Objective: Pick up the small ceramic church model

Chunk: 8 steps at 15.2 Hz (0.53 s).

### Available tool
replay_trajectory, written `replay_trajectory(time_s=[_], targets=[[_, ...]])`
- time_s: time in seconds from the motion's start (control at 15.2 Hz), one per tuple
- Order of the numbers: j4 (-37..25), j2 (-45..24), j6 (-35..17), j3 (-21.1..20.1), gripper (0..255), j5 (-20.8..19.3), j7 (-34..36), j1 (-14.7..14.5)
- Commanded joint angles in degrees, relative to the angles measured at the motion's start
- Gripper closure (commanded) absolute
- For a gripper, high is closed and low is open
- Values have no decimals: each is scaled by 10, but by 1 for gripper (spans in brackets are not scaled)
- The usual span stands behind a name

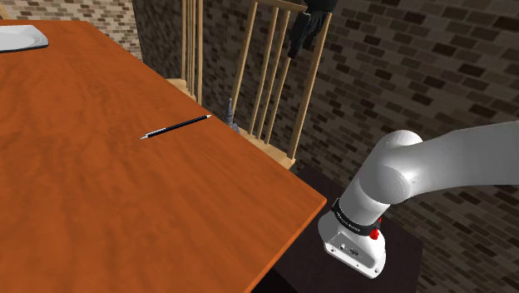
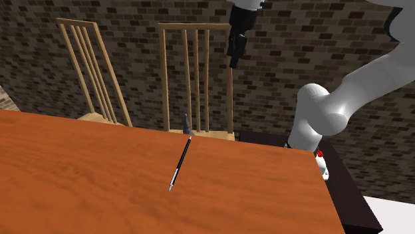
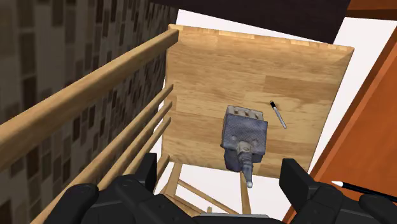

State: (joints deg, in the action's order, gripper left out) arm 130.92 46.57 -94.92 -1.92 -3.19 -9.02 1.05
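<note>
The small grey church model (image 3: 243,137) with a pointed spire stands on a wooden chair seat (image 3: 216,70), seen straight down between my fingers. Its spire (image 1: 230,112) pokes up just beyond the table edge in the shoulder view, and shows as a grey tip (image 2: 187,125) in the second exterior view. My black gripper (image 1: 293,50) hangs high above the chair, near the top of its backrest (image 2: 196,28), well clear of the church. The gripper (image 3: 222,184) is open, its fingers (image 3: 149,173) standing apart with nothing between them.
An orange-brown wooden table (image 1: 125,200) lies beside the chair, with a black pen (image 1: 175,127) near its edge and a white plate (image 1: 21,37) at the far corner. A small dark-tipped pin (image 3: 278,115) lies on the seat. A second chair (image 2: 86,66) stands alongside. Brick walls stand behind.
</note>
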Motion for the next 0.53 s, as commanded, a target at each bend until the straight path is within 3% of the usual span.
replay_trajectory(time_s=[0.0, 0.46], targets=[[0, 0, 0, 0, 0, 0, 0, 0], [-62, -169, -2, -68, 0, 53, 191, 36]])
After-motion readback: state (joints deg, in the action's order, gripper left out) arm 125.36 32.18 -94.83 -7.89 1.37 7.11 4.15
